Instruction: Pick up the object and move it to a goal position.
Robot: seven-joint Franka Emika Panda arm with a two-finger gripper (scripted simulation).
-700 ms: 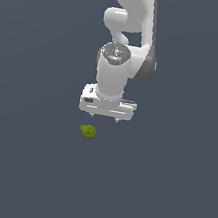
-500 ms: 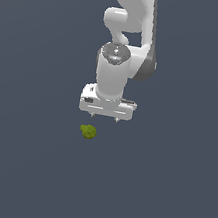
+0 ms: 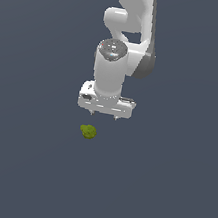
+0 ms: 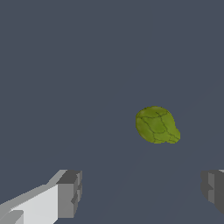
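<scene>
The object is a small lumpy yellow-green blob [image 3: 88, 131] lying on the flat dark grey surface. In the exterior view my white gripper [image 3: 105, 115] hangs pointing down, a little above the blob and slightly toward the exterior view's right of it. Only short fingertip stubs show below the hand. In the wrist view the blob [image 4: 156, 125] lies beyond the gap between my two grey fingertips [image 4: 70, 193], which stand wide apart. The gripper [image 4: 142, 190] is open and empty.
The dark grey surface [image 3: 167, 192] fills both views. The white arm [image 3: 126, 38] rises above the gripper to the picture's top edge. No goal marker shows.
The gripper has shifted very slightly toward the exterior view's left and a touch higher. The blob has not moved.
</scene>
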